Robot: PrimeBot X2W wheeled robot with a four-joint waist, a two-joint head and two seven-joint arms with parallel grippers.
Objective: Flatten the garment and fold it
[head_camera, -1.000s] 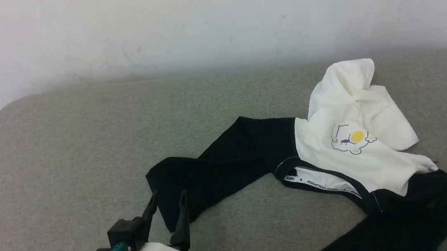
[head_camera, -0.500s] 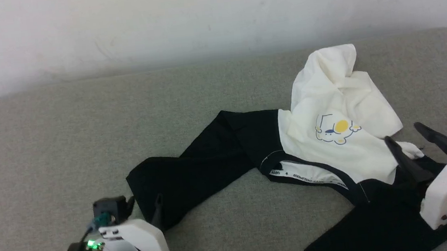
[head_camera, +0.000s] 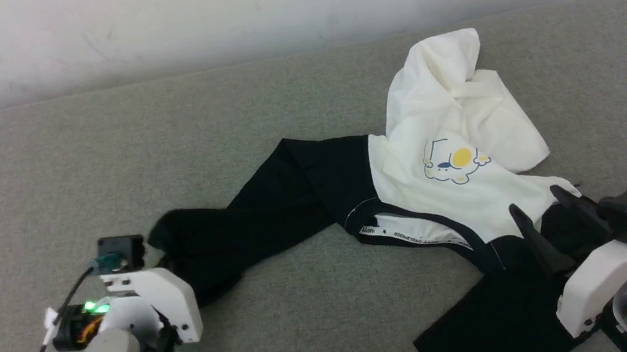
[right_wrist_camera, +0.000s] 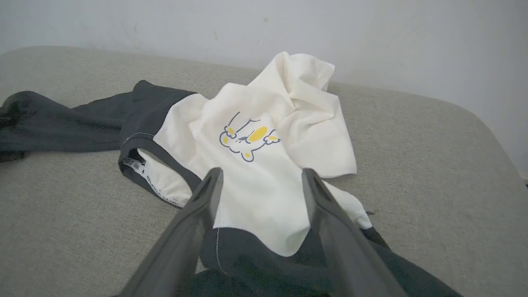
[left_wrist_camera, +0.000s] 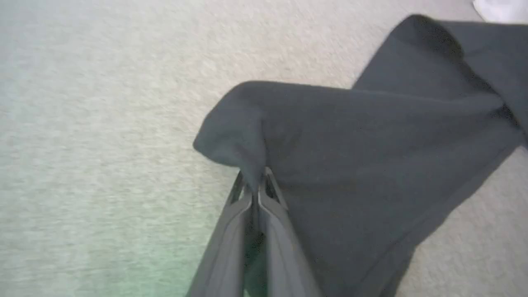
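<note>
A: Shirt (head_camera: 454, 184) lies crumpled from the centre to the right of the surface (head_camera: 305, 317). The left end effector (left_wrist_camera: 258, 181) pinches the black sleeve (left_wrist_camera: 371, 144) at its tip.

B: Thin bite. A pull could slip it free. The right end effector (right_wrist_camera: 260, 181), open above the shirt's near edge, might catch two layers.

Shirt (head_camera: 467, 200): cream-white body, black sleeves (head_camera: 249, 229), black collar (right_wrist_camera: 128, 148); collar tape white w/ dark lettering. Chest print (head_camera: 455, 161): blue-line cartoon w/ yellow spots. Worktop (head_camera: 114, 162): grey-green, fine weave. Wall (head_camera: 214, 11): off-white, scuffed. Left end effector (left_wrist_camera: 258, 183), right end effector (right_wrist_camera: 262, 173): dark grey fingers (right_wrist_camera: 181, 239), white housings (head_camera: 598, 280).
</note>
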